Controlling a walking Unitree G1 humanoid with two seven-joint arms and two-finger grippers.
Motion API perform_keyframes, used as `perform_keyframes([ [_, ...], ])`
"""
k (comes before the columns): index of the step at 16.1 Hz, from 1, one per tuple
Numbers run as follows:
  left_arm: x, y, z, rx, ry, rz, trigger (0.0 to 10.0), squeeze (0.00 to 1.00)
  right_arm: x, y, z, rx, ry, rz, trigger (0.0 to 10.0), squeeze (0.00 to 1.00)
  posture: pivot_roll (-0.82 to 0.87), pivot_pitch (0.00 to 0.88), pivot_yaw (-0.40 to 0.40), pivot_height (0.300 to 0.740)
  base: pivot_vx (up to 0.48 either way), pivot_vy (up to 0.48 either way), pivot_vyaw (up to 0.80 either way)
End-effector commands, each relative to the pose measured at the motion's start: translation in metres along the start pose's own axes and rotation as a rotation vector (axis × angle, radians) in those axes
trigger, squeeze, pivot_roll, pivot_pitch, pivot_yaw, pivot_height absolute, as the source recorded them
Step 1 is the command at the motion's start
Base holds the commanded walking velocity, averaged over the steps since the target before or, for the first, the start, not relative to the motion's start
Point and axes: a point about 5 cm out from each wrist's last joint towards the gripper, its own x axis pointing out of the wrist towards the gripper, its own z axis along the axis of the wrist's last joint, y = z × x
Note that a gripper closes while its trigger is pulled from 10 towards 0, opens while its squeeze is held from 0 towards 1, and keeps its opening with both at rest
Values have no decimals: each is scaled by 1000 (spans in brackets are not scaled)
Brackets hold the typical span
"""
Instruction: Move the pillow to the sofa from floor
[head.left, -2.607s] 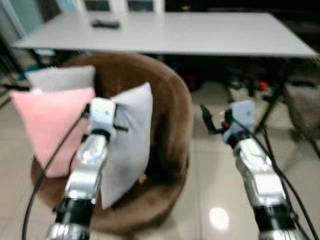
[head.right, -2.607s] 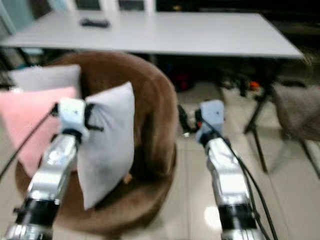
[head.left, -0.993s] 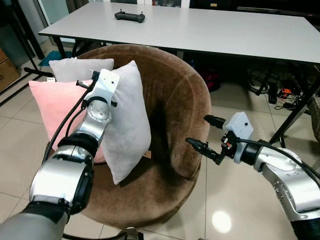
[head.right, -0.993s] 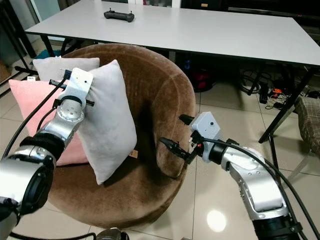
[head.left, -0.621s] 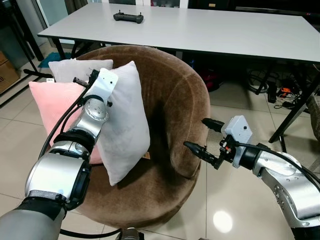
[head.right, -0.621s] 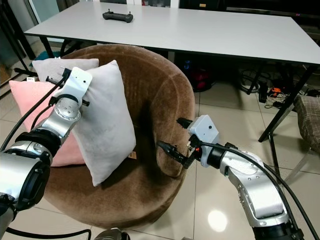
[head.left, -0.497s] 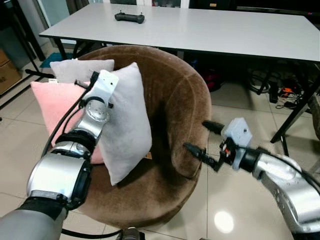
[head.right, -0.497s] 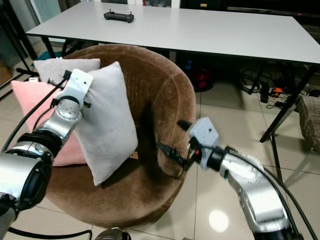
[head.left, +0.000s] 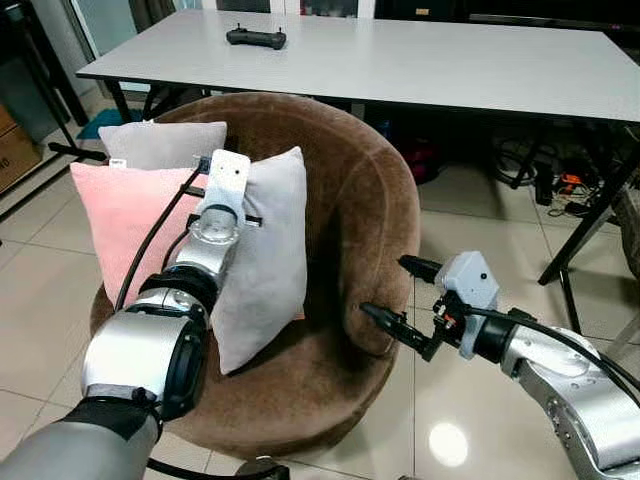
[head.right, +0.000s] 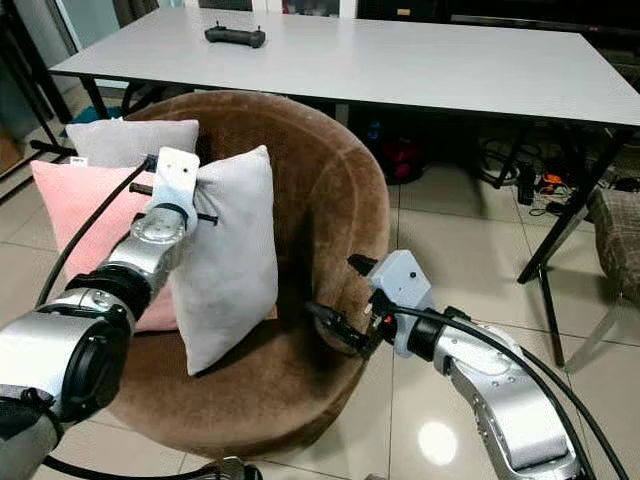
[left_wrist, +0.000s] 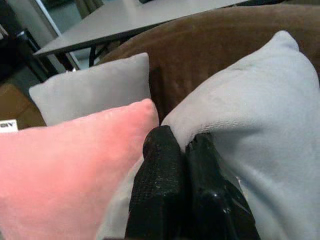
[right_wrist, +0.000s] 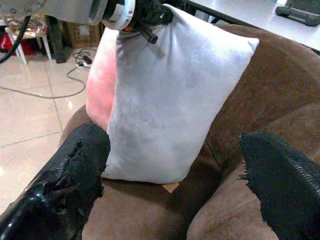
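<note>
Where the left gripper (left_wrist: 187, 150) meets the grey pillow (head.left: 265, 255), its two black fingers (left_wrist: 160, 175) are pressed together on a pinch of fabric at the pillow's upper corner, the cloth bunching into a small fold right at the tips. From that corner the pillow hangs and leans upright inside the brown round sofa (head.left: 350, 190), its lower end down on the seat cushion and its back toward the curved backrest. So it looks to be already on the sofa rather than on the floor, with only letting go left, I'd say.

Just beside it, touching along one edge, stands a pink pillow (head.left: 125, 225), and behind that a second grey pillow (head.left: 165, 145) rests against the sofa's rim.

The right gripper (head.left: 395, 300) hovers at the sofa's right armrest, its fingers (right_wrist: 285, 187) spread wide and holding nothing, pointed toward the seat.

Judging by how the pillow sags and creases from a single pinched corner, it seems light and very soft, with a velvety cover that gives little to slip on. A corner or seam edge is the sensible hold, since the plump middle would just squash. It could flop forward once freed, as it stands fairly steep.

Behind the sofa runs a long grey table (head.left: 450, 65) with a black controller (head.left: 255, 37) on it, over a tiled floor (head.left: 40, 300).
</note>
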Motion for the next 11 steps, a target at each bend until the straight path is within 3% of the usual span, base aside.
perform_keyframes([
  [1, 2, 4, 11, -28, -36, 22, 10000, 0, 2, 1, 6, -16, -11, -13, 10000, 0, -140, 0, 78, 740, 0, 0, 0],
  [4, 3, 14, 26, 48, -113, 119, 10000, 0, 6, -4, 7, -5, -30, -75, 10000, 0, -131, 0, 71, 740, 0, 0, 0],
  [8, 5, 38, 65, 212, -234, 275, 10000, 0, 14, -1, 7, -3, -49, -86, 10000, 0, -120, 0, 74, 740, 0, 0, 0],
  [11, 5, 39, 71, 227, -242, 286, 10000, 0, 15, -1, 10, -4, -62, -95, 10000, 0, -132, 0, 91, 740, 0, 0, 0],
])
